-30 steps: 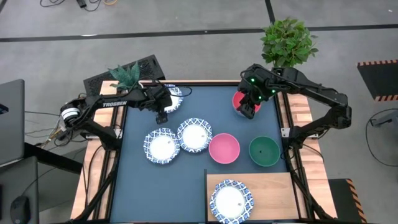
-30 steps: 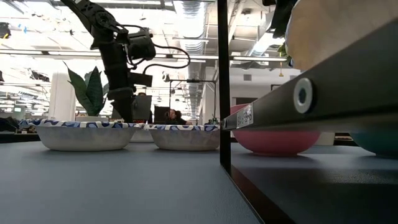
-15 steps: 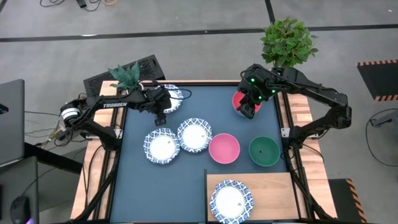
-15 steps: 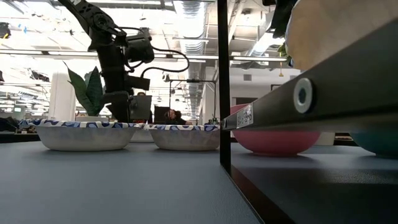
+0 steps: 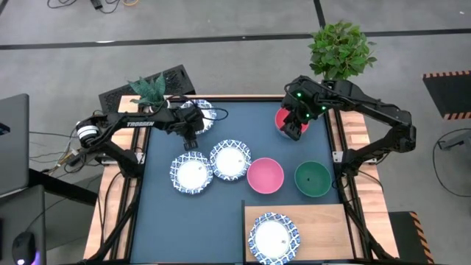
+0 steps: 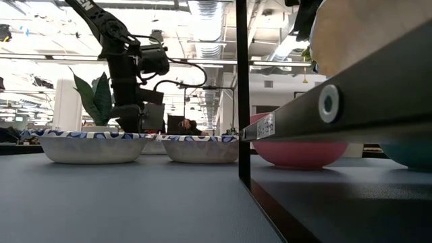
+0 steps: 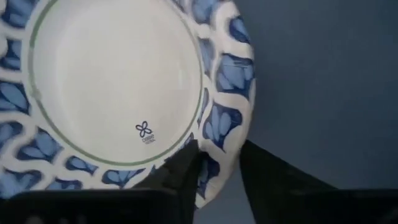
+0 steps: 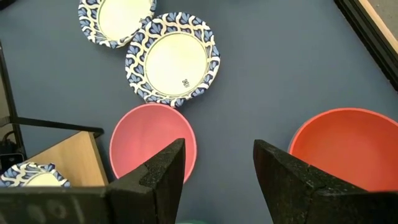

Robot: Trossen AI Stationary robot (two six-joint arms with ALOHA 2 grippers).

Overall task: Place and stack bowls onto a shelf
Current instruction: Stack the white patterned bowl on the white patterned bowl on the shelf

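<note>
A white bowl with a blue patterned rim (image 5: 202,116) sits on its base at the table's far left, and my left gripper (image 5: 190,137) is down on its near rim. Two more such bowls (image 5: 191,173) (image 5: 230,160), a pink bowl (image 5: 265,175) and a green bowl (image 5: 313,179) stand in a row mid-table. The wooden shelf (image 5: 324,224) at the near right carries another white bowl (image 5: 274,237). My right gripper (image 8: 217,168) hangs open, high above the table beside the red bowl (image 8: 342,143) at the far right. My left gripper has the white bowl's near rim (image 7: 217,163) between its two fingers, one finger (image 7: 185,169) inside the bowl and one (image 7: 264,177) outside. The fingers come steeply from above, slanting down. The bowl stays on the table.
A spiky potted plant (image 5: 151,88) stands just beyond the table's far left corner and a leafy one (image 5: 338,48) beyond the far right. The shelf's dark upright and edge (image 6: 240,94) fill the right of the low view. Bare blue tabletop (image 5: 191,228) lies at the near left.
My left gripper has sunk a little onto the far-left white bowl's rim. The bowl has not moved. My right arm has kept still.
</note>
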